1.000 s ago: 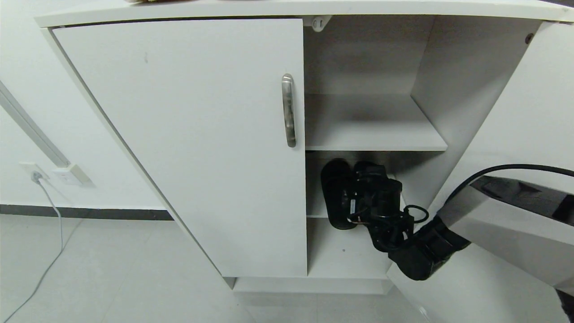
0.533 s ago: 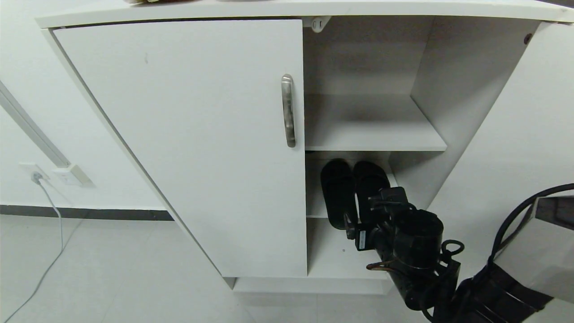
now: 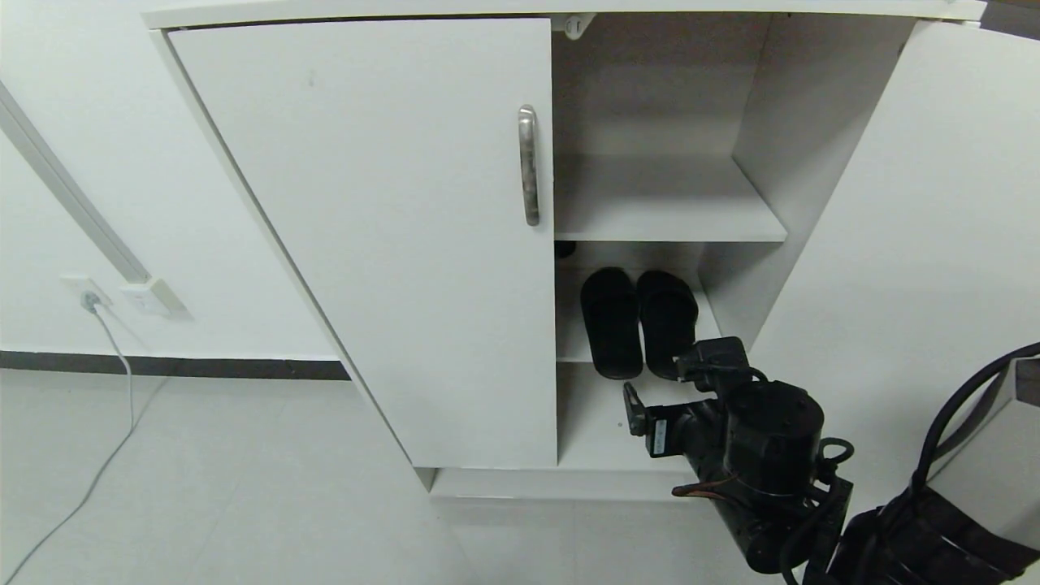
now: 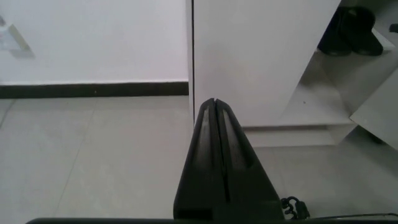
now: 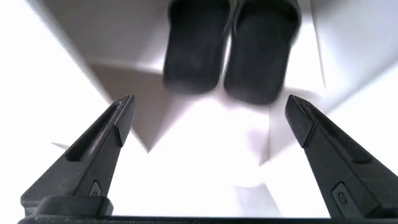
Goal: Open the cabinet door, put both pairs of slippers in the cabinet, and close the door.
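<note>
Right tool (image 5: pixel 209 101) splayed — slippers (image 5: pixel 261 50) beyond

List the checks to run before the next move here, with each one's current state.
1. Black slippers lying on the middle shelf: ok.
2. Right gripper open and empty: ok.
3. Second pair inside the cabinet: cannot tell.
4. Right door open: ok.
5. Door's closing path free: not ok, since the right gripper sits before the opening.
6. Left gripper shut, above the floor: ok.
</note>
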